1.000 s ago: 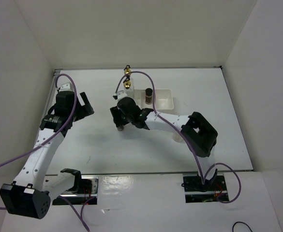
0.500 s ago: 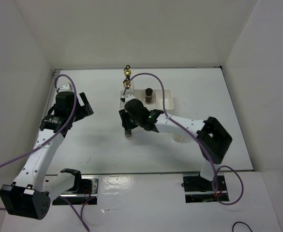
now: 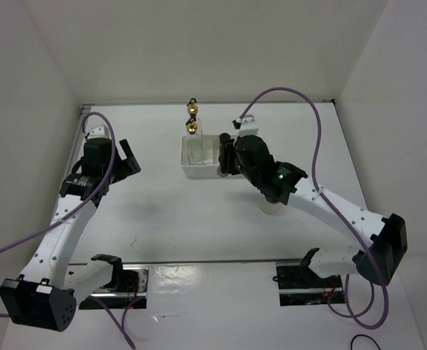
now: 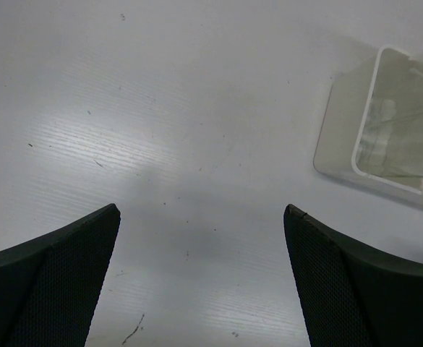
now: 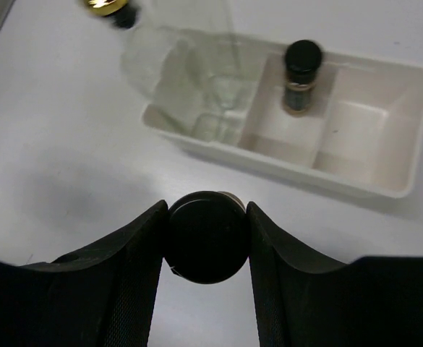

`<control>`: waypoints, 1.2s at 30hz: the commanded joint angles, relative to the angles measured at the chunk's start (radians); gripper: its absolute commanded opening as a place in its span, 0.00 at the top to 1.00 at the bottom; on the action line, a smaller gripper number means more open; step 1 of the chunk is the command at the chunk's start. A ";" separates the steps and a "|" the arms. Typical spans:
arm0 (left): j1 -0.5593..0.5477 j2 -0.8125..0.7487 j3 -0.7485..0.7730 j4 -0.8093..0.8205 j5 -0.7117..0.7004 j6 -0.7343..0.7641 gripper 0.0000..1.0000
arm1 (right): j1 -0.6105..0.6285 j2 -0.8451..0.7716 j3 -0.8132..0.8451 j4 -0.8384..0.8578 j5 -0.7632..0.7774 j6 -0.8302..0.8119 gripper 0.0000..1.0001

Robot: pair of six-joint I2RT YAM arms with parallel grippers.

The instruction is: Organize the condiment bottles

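Observation:
My right gripper (image 5: 207, 211) is shut on a small dark jar with a black cap (image 5: 206, 236), held just in front of the white divided tray (image 5: 370, 184). In the top view this gripper (image 3: 225, 157) is over the tray's middle and partly hides the jar. A second small dark jar (image 5: 301, 76) stands in the tray's middle compartment. A tall clear bottle (image 5: 197, 79) with a gold top (image 3: 192, 126) stands in the left compartment. Another gold-topped bottle (image 3: 192, 106) is just behind it. A squat pale jar (image 3: 269, 207) sits on the table, partly under my right arm. My left gripper (image 3: 131, 158) is open and empty.
White walls enclose the table on three sides. In the left wrist view the open fingers (image 4: 74, 267) hover over bare table, with the tray's corner (image 4: 341, 130) at the upper right. The tray's right compartment (image 5: 359, 137) holds nothing.
My right gripper has carried the small dark jar from the table left of the tray rightward and back, to the tray's front. The left arm has not moved.

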 commanded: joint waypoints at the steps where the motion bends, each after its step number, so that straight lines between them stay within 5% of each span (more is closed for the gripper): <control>1: 0.013 -0.010 -0.007 0.029 0.007 0.023 0.00 | -0.092 0.028 -0.006 0.098 0.118 0.031 0.87; 9: 0.031 -0.010 -0.007 0.049 0.016 0.012 0.00 | -0.281 0.260 0.169 0.147 0.017 -0.048 0.87; 36: 0.100 0.048 -0.016 0.098 0.025 0.021 0.00 | -0.290 0.599 0.241 0.248 -0.101 0.009 0.88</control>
